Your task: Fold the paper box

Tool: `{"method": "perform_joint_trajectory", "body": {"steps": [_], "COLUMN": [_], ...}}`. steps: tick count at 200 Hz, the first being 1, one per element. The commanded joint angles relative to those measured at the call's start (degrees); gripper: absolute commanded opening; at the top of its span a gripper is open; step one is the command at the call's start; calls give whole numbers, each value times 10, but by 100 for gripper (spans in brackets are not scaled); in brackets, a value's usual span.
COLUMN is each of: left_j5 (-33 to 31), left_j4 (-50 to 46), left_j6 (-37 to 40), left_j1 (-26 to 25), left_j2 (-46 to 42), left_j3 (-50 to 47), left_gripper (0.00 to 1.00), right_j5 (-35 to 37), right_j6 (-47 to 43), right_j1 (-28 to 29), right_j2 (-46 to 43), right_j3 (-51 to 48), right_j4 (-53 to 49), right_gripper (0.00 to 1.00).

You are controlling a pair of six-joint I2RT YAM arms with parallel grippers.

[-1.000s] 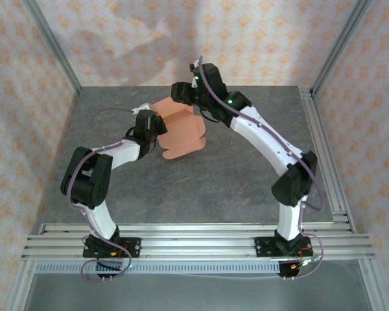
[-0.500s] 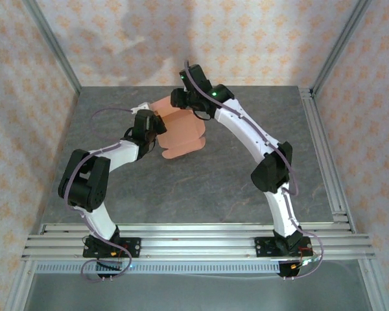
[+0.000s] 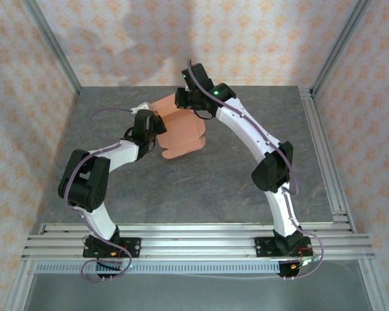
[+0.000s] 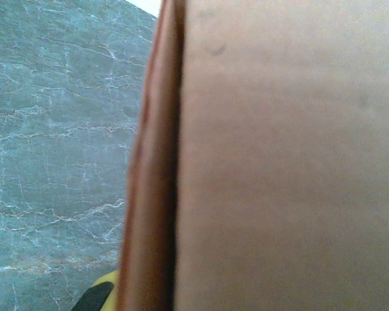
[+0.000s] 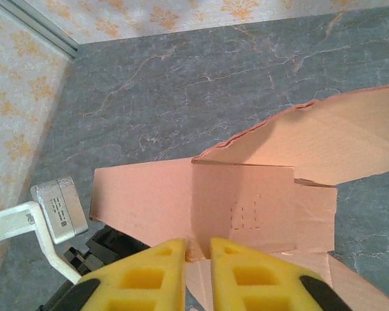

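Where the partly folded paper box lies on the counter toward its far edge, the left hand is closed on its left edge, the right hand is empty above the box, and open counter lies on the near and right sides.

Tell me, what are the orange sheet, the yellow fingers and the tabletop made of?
Paper box: thin matte card, creased, with perforations. Right gripper fingers: likely soft foam or rubber, matte with moulded recesses. Tabletop: grey veined marble look, possibly printed laminate.
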Motion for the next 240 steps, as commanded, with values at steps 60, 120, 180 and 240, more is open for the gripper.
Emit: {"method": "perform_joint_trajectory", "body": {"steps": [60,120,180,240], "left_j5": [-8,-2,-12,3], "left_j4": [14,14,-15,-4], "left_j6": [3,3,8,11], "left_j1": [-8,-7,-7,-7], "left_j2": [-23,-19,-20,-16], "left_j3": [-10,-6,7,7], "left_gripper": [0,0,0,0], "right_j5": [8,13,43,50], "right_j6": [10,2,-28,-25], "right_j1": [-9,-12,-1,-2], "right_j2": [17,41,-13,-45], "right_j3": [30,65,21,-50], "right_j4": [-5,-23,-18,28], "right_gripper": [27,40,42,43]}}
